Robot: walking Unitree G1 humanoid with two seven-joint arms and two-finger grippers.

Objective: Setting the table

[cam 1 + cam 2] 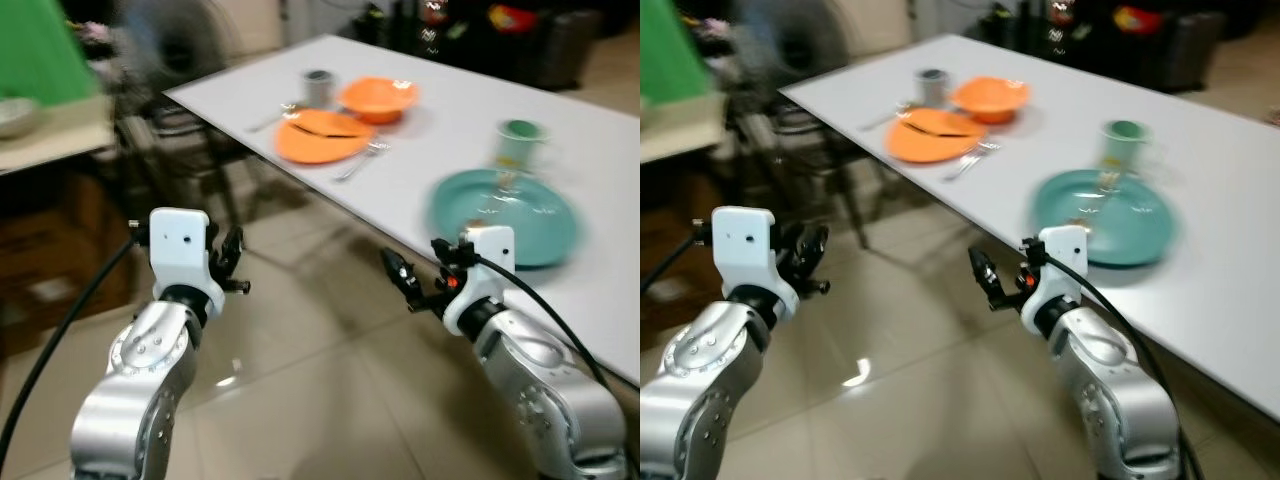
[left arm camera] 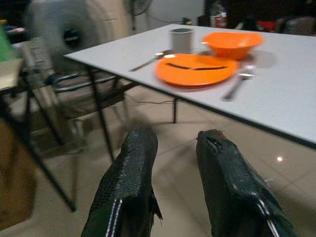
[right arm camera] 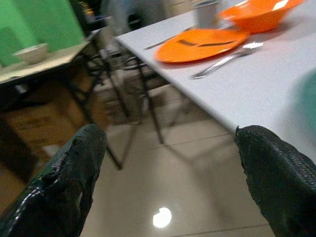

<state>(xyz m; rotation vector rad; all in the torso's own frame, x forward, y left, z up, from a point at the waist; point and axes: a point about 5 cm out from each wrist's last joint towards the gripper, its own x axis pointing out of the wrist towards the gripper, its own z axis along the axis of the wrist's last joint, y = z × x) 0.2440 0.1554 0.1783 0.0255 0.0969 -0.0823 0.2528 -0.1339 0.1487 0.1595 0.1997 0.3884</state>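
A white table (image 1: 450, 110) carries two place settings. At the far end lie an orange plate (image 1: 322, 137) with two dark marks on it, an orange bowl (image 1: 378, 97), a grey cup (image 1: 318, 86), a fork (image 1: 358, 162) and a spoon (image 1: 270, 120). Closer to me sit a teal plate (image 1: 505, 215) and a teal cup (image 1: 520, 145). My left gripper (image 1: 232, 265) hovers over the floor, left of the table, open and empty. My right gripper (image 1: 402, 275) is held just off the table's near edge, below the teal plate, its fingers (image 3: 74, 168) spread wide and holding nothing.
A standing fan (image 1: 170, 40) and a metal-framed chair (image 1: 190, 150) crowd the table's far left corner. A side table (image 1: 60, 130) with a pale bowl (image 1: 15, 115) stands at left before a green panel (image 1: 35, 50), boxes below it. Glossy tiled floor (image 1: 300, 380) lies under both arms.
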